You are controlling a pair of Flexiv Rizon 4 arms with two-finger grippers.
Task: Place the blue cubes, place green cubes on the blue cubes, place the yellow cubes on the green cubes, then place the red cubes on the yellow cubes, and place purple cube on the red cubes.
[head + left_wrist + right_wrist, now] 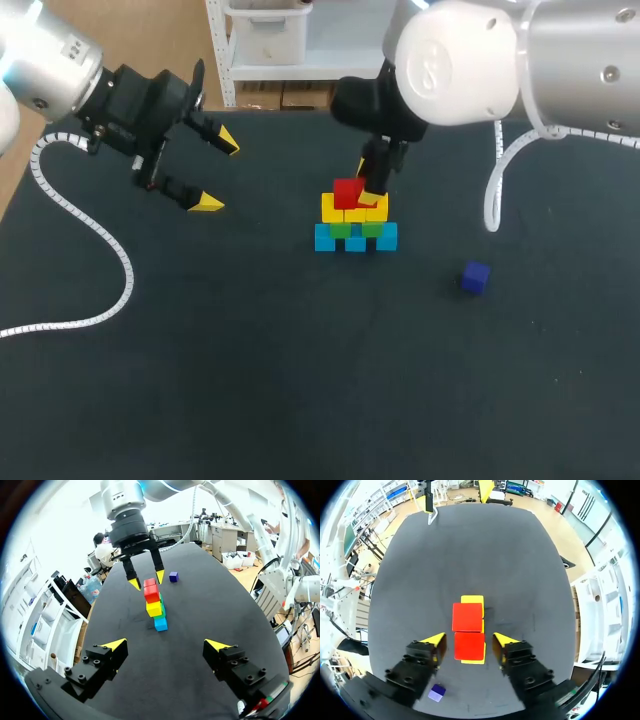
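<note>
Your left gripper [217,172], black fingers with yellow tips, hangs wide open and empty over the black cloth-covered table [250,380], well apart from the stack [355,222]. In that stack, 3 light blue cubes [355,241] form the base. 2 green cubes [341,230] sit on them, yellow cubes [333,208] on those, and 2 red cubes [467,617] side by side on top. Your right gripper [468,641] hovers there, its fingers parted either side of 1 red cube with small gaps, gripping nothing. 4 layers look done. Only the small purple cube [475,277] is left, lying on the table to the right.

stack [355,225]: right claw [147,580] overhead | purple cube [475,277]: reachable (well apart)
</note>
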